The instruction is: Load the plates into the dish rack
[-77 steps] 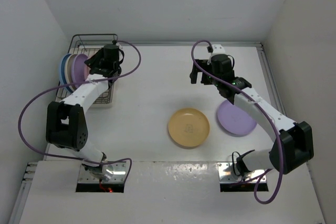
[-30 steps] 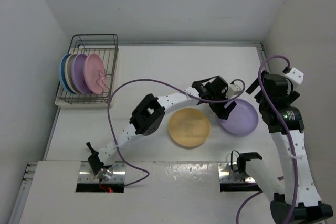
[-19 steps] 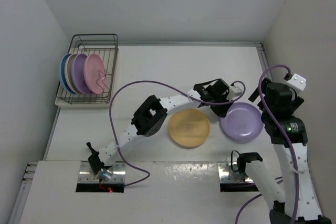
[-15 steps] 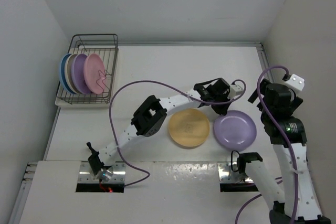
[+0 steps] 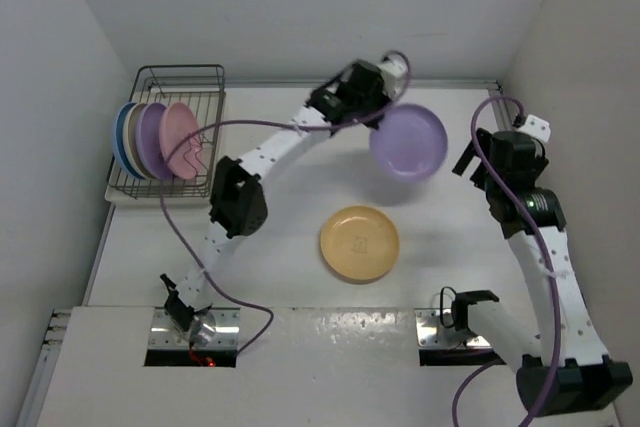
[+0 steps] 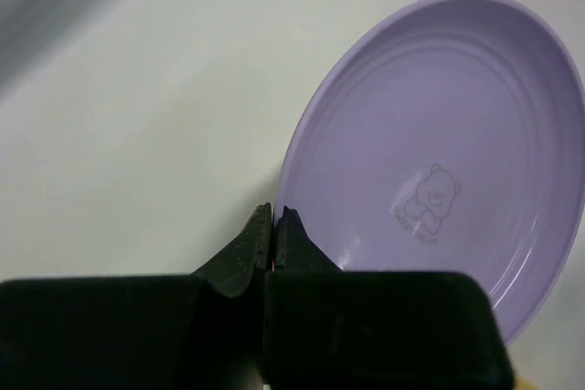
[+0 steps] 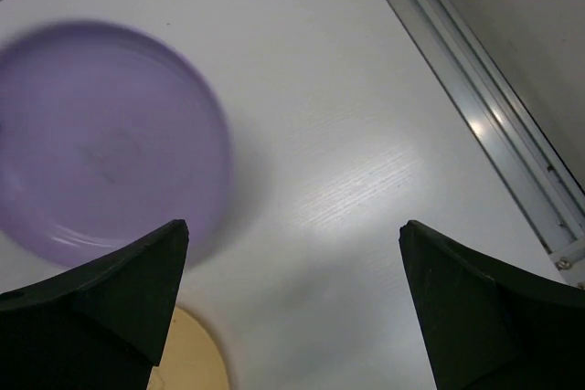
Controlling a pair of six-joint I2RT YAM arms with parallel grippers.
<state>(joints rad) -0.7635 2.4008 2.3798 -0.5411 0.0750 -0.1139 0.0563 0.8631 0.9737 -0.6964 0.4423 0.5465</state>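
My left gripper (image 5: 378, 112) is shut on the rim of a lavender plate (image 5: 408, 142) and holds it tilted in the air over the back middle of the table. In the left wrist view the fingers (image 6: 260, 237) pinch the plate's (image 6: 439, 162) left edge. An orange plate (image 5: 359, 243) lies flat on the table in front. The dish rack (image 5: 170, 137) at the back left holds blue, cream, lavender and pink plates (image 5: 180, 139) upright. My right gripper (image 5: 478, 159) is open and empty at the right; its wrist view shows the held plate (image 7: 101, 143) and the orange plate's edge (image 7: 187, 363).
A metal rail (image 7: 475, 107) runs along the table's right edge. White walls close in the back and both sides. The left arm's purple cable (image 5: 250, 127) hangs between the rack and the arm.
My left gripper has lifted the lavender plate off the table and carried it back and left. The right arm has drawn back toward the right.
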